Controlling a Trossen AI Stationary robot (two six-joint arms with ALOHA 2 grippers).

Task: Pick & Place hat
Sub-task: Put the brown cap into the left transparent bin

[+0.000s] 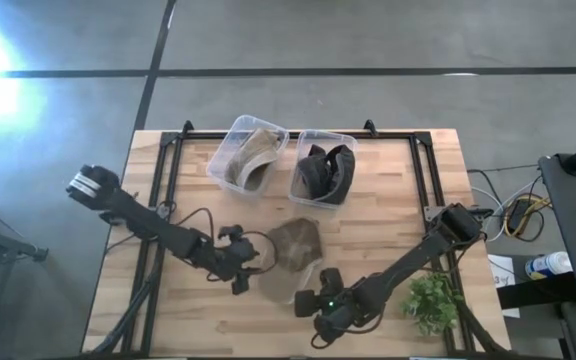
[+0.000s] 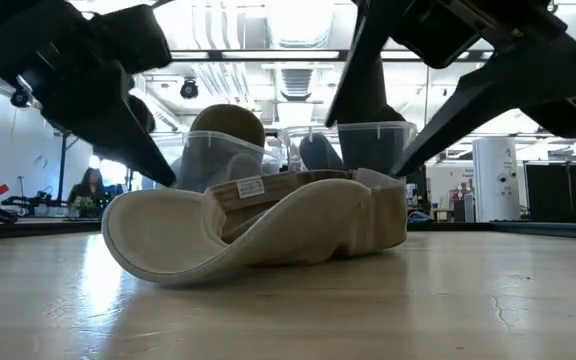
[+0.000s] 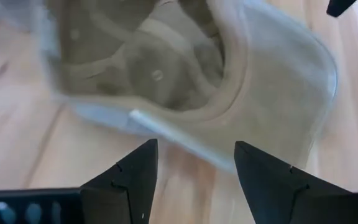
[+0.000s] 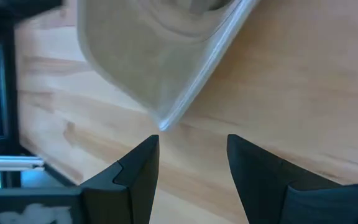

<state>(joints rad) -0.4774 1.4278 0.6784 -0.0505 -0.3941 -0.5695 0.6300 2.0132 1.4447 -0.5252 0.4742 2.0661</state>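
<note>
Tan cap lies upside down at lower centre; left gripper and right gripper, both spread empty, flank its brim to lift.

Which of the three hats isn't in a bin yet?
The tan cap lying upside down on the bare table, between the left gripper and right gripper. The beige hat and the black hat each sit in a clear bin.

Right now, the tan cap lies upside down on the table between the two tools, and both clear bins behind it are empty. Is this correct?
Not quite. The bins are not empty: the high view shows a tan hat in the left bin and a dark hat in the right bin. The tan cap does lie upside down between the left tool and right tool.
</note>
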